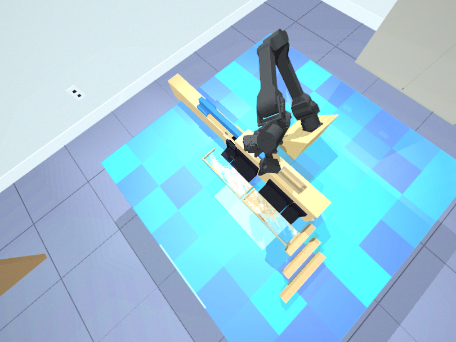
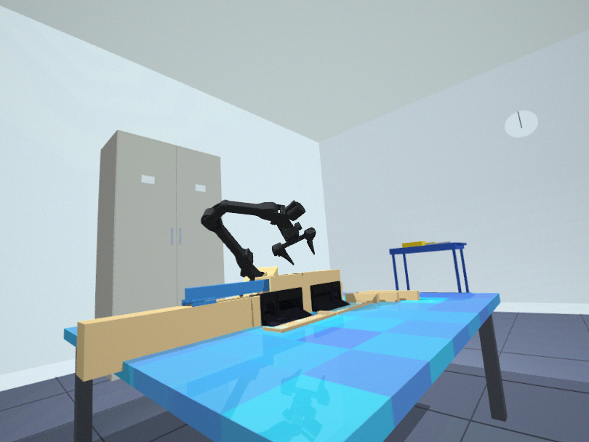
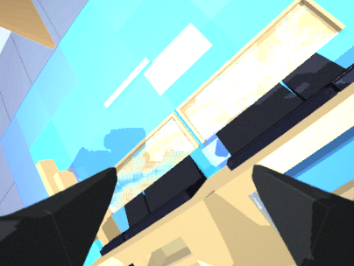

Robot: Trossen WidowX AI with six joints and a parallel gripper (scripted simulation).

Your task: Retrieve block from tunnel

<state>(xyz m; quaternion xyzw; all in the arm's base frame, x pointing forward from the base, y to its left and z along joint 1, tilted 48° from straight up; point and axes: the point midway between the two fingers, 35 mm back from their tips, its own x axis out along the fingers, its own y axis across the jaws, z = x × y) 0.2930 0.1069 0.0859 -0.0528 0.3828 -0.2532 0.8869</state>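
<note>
The wooden tunnel (image 1: 316, 201) (image 2: 328, 276) (image 3: 175, 234) stands on the table with openings in its top and dark openings in its side. A long blue piece (image 1: 220, 115) (image 2: 228, 290) (image 3: 337, 158), apparently the sliding cage and its handle, extends from the tunnel's left end in the top view. The small block cannot be made out. My gripper (image 2: 303, 259) (image 3: 185, 172) is open and empty, pointing down at a slant above the tunnel. In the top view the arm hides part of the tunnel's top.
A long wooden wall (image 1: 184, 91) (image 2: 156, 337) continues from the tunnel's left end. Shallow framed panels (image 2: 281, 328) (image 3: 324, 17) lie before its dark openings. Three wooden rods (image 1: 302, 258) lie beyond its right end. A wooden wedge (image 1: 294, 148) sits by the arm's base.
</note>
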